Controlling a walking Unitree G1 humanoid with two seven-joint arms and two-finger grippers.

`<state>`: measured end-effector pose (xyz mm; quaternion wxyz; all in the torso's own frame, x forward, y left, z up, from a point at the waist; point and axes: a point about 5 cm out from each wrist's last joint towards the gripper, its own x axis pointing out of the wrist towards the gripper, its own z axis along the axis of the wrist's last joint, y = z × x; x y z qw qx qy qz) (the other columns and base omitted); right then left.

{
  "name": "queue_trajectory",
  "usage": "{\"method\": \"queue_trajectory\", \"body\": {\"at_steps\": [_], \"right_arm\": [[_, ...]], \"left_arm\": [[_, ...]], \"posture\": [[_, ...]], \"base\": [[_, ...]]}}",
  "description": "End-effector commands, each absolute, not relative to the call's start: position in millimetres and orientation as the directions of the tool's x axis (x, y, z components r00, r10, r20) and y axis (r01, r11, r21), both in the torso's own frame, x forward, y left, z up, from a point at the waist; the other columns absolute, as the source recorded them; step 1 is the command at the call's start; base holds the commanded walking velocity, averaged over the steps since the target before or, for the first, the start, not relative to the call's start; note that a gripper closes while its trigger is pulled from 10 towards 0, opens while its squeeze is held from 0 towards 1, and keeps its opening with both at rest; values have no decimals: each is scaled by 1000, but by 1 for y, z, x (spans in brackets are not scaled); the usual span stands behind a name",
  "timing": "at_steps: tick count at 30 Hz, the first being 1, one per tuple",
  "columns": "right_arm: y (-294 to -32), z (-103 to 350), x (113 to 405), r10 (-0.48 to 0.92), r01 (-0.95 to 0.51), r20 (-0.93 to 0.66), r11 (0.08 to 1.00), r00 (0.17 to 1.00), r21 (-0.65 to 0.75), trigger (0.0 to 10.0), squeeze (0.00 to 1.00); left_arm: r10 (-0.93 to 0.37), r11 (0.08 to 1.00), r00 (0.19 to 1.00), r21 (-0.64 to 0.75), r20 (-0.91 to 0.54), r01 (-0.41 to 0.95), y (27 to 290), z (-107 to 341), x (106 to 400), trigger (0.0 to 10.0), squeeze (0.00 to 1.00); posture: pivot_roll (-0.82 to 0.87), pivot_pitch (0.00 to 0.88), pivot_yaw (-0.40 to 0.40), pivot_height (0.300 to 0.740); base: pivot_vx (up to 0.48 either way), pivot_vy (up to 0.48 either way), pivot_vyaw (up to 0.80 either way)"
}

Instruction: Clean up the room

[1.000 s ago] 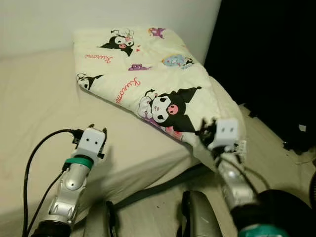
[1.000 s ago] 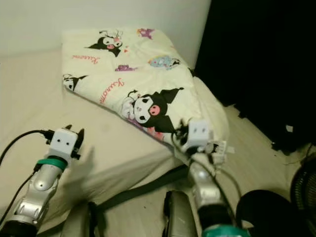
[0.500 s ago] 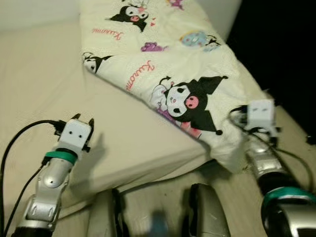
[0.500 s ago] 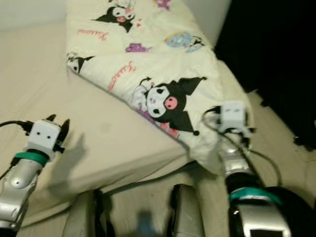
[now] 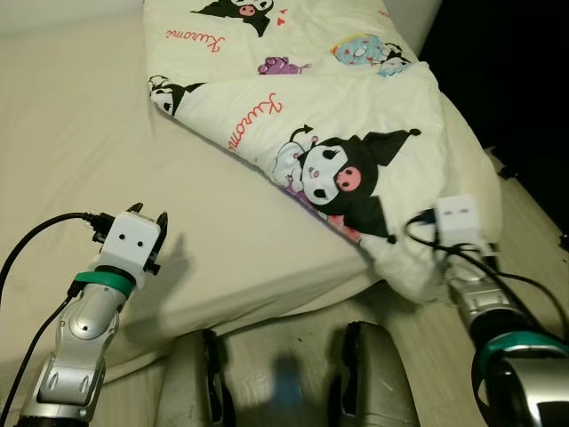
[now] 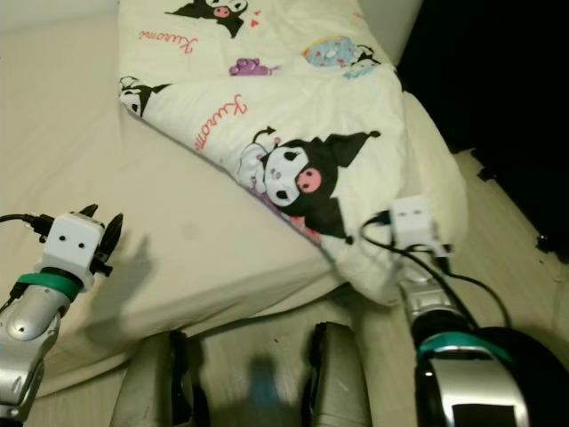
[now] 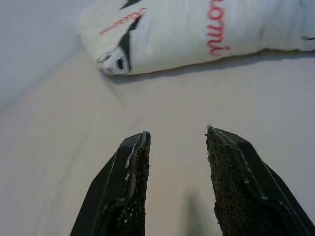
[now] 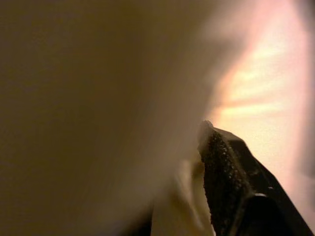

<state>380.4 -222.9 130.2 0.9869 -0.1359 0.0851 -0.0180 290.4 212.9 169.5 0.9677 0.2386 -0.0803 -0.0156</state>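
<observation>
A cream blanket (image 5: pixel 338 116) printed with red "Kuromi" script and cartoon figures is spread over the bed (image 5: pixel 80 151). The left claw (image 7: pixel 177 145) is held spread above bare sheet. The right claw (image 5: pixel 449 233) is buried in the blanket's corner; its state cannot be told.

My head cameras look down on the cream cartoon-print quilt (image 5: pixel 338 116); my left wrist camera shares it, low

- The folded cream cartoon-print quilt (image 5: pixel 338 116) lies on the beige mattress (image 5: pixel 80 133), towards its right side and far end.
- The quilt's near corner overhangs the mattress's front right edge, above the pale wooden floor (image 5: pixel 533 240).
</observation>
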Motion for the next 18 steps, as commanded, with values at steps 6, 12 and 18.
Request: {"method": "queue_trajectory", "body": {"at_steps": [6, 12, 18], "right_arm": [[-151, 132, 381, 401, -399, -71, 916, 913, 39, 10000, 0], [-94, 108, 312, 881, -896, -182, 443, 437, -8, 10000, 0], [-137, 74, 240, 880, -974, -419, 223, 223, -51, 10000, 0]], "left_arm": [[-45, 862, 991, 506, 125, -25, 230, 171, 279, 10000, 0], [102, 795, 968, 565, 231, -219, 267, 194, 276, 10000, 0], [148, 760, 907, 541, 394, -359, 282, 244, 289, 10000, 0]], "posture": [[103, 308, 97, 572], [84, 270, 72, 572], [61, 242, 48, 572]], "base": [[0, 0, 0], [0, 0, 0], [0, 0, 0]]}}
